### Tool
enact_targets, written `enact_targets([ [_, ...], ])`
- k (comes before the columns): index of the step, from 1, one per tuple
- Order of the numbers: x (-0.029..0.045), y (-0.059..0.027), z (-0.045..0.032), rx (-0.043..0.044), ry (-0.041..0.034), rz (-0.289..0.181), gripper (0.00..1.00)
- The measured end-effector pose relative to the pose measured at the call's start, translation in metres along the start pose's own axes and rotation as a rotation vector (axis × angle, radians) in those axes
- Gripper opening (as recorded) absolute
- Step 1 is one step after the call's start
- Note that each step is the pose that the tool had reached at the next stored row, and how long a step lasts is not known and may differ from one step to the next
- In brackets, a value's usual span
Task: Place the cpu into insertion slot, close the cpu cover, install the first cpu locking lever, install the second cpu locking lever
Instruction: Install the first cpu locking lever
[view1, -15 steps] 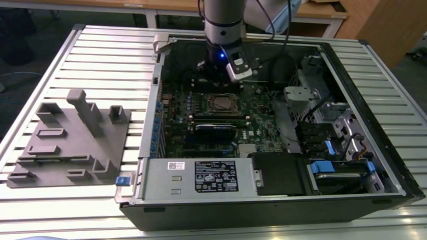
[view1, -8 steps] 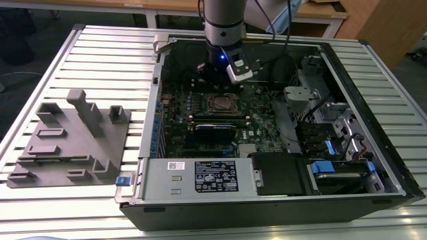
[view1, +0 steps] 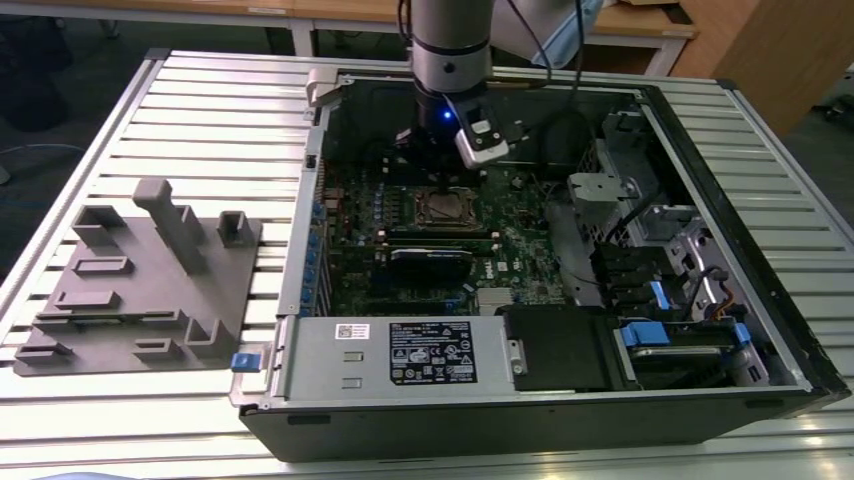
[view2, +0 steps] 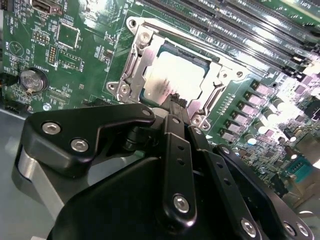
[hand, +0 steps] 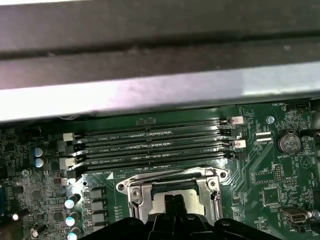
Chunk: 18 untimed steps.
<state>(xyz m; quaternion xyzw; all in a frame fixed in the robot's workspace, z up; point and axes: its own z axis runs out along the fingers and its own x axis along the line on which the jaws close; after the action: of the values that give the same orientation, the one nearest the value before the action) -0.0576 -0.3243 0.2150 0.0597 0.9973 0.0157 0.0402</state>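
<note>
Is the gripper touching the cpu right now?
Cannot tell. In the second wrist view the gripper tips end right at the edge of the cpu, and their own bulk hides any contact or gap.

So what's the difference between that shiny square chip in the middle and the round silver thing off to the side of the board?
The cpu is a flat square with a dull silver-grey top; the coin battery is a small round disc. The cpu is clearly larger. It sits inside the framed insertion slot with the gripper right above it, while the battery stands apart in its black holder. Both are silvery metal parts on the same green board.
</note>
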Motion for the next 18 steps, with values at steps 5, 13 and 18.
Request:
enact_targets([
  [5,-0.0076,-0.0001,0.0006,0.002,0.0155,0.002,0.11],
  [13,-0.013,-0.0086,0.0007,0.0045,0.0331,0.005,0.11],
  [18,-0.0132,-0.01,0.0004,0.0048,0.0338,0.005,0.11],
])
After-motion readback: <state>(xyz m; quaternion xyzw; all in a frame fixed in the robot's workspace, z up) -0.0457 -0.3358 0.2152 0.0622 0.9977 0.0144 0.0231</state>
